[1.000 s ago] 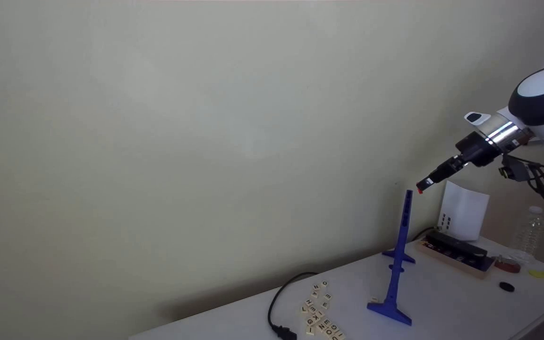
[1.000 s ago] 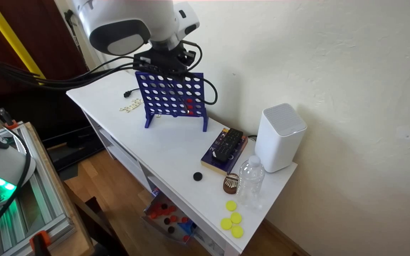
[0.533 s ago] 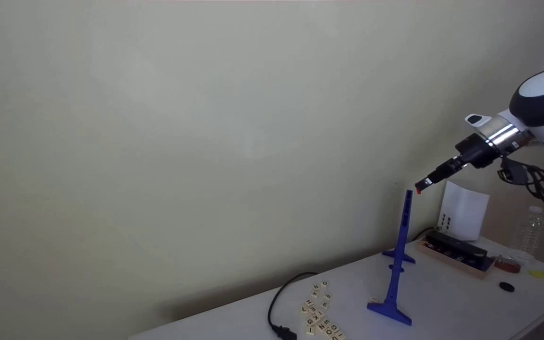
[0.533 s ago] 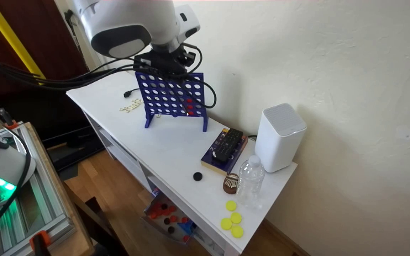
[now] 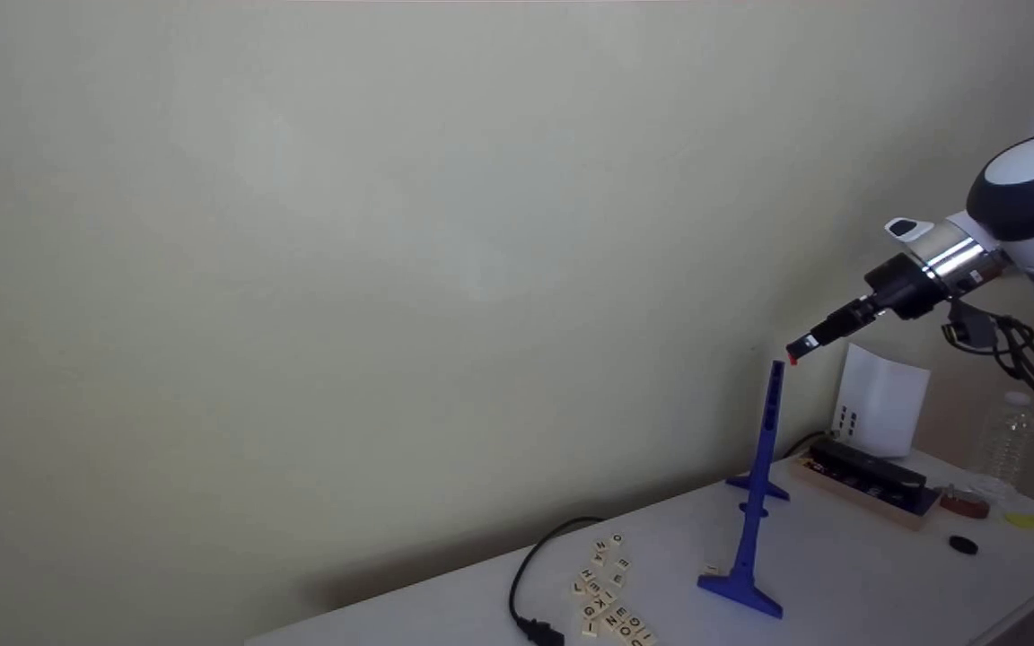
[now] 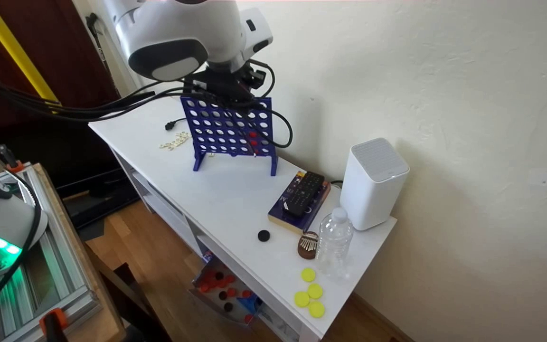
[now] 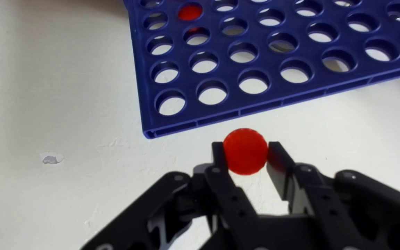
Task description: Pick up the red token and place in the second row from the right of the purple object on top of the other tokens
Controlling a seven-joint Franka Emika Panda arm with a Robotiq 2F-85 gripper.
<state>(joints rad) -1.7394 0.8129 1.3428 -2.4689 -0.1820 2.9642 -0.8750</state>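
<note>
Red token point(image 7: 245, 151): clamped by the rim between the fingers point(image 7: 219, 152) of the gripper point(image 7: 247, 152), one finger bearing on each side. Token location: outside the blue-purple stand point(image 7: 269, 61), near its top edge. Stand orientation: upright on the white table point(image 6: 228, 199). In an exterior view, the lower part of the second column from the right contains a stack of red discs point(image 6: 253, 142). To the right of the stand, a book point(image 6: 290, 192) supports a remote control point(image 6: 304, 194). A black disc point(image 6: 264, 235) lies flat near the book. Yellow discs point(image 6: 315, 290) lie at the table's near right end. In both exterior views, letter tiles point(image 5: 600, 604) lie left of the stand.
</note>
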